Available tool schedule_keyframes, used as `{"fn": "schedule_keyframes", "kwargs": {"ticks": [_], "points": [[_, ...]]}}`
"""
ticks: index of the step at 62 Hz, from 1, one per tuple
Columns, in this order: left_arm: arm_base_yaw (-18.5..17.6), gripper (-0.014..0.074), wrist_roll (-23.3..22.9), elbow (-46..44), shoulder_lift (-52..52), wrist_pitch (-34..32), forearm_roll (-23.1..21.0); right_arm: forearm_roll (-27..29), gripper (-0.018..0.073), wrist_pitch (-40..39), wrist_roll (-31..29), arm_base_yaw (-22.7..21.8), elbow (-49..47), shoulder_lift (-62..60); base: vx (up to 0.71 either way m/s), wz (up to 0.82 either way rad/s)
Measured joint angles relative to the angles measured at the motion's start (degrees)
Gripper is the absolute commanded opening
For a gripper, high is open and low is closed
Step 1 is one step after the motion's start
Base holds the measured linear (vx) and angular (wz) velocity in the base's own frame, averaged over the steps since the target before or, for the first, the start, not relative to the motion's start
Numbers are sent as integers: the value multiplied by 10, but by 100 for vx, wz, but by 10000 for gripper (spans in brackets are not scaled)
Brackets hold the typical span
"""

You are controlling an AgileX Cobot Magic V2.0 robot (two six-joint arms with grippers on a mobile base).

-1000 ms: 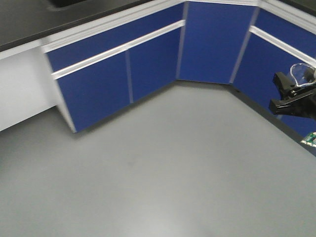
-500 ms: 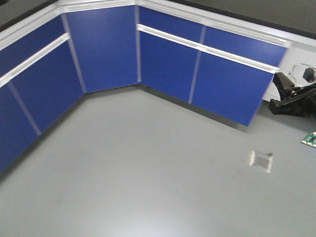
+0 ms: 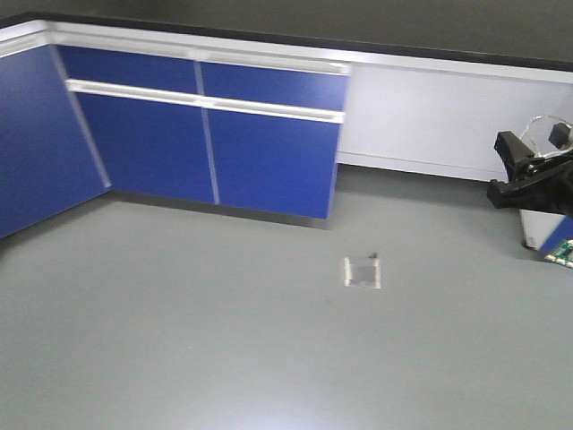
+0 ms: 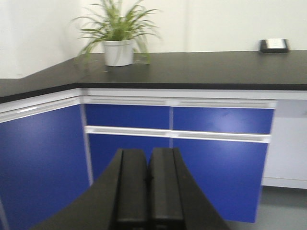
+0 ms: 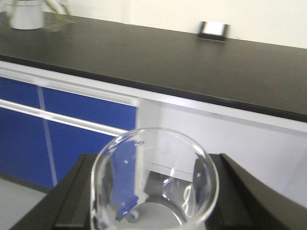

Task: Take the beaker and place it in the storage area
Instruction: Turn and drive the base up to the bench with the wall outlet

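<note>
The view has swung round! In the front view the blue cabinets [image 3: 269, 152] have slid away to the left since half a second ago. A white panel [image 3: 421, 116] has come in beside them, and the small floor plate [image 3: 362, 272] has drifted towards the middle. The right tool [image 3: 534, 175] and its load sit at the right edge exactly as before.

And the load is the beaker [image 5: 153, 184]. The right tool's two black fingers [image 5: 76, 191] stand one on each side of the glass, closed on its wall. The beaker is on its side with its rim facing the wrist camera, and it is clear right through, with blue cabinet and white panel showing through the wall.

Now the storage area [image 5: 192, 62]: a wide matte black worktop with the small black-and-white box [image 5: 214, 29] at its rear edge. The beaker hangs out in front of that box, off the worktop and well apart from it, over the floor side of the cabinets.

Far along the same worktop from the box stands a white pot [image 4: 118, 51] holding a green, long-leaved plant.

The left tool [image 4: 148, 187] has its jaws pressed together with nothing between them. It points at the cabinets below the worktop, well short of the box.
</note>
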Motion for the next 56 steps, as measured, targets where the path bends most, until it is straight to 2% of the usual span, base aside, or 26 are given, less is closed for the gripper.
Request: {"fn": "schedule_keyframes", "kwargs": {"ticks": [31,56], "points": [[0,-6,0,0,0,0,0,0,-1,0,0,0,0,0,14,-54],[0,-6,0,0,0,0,0,0,-1,0,0,0,0,0,13,-29]]}}
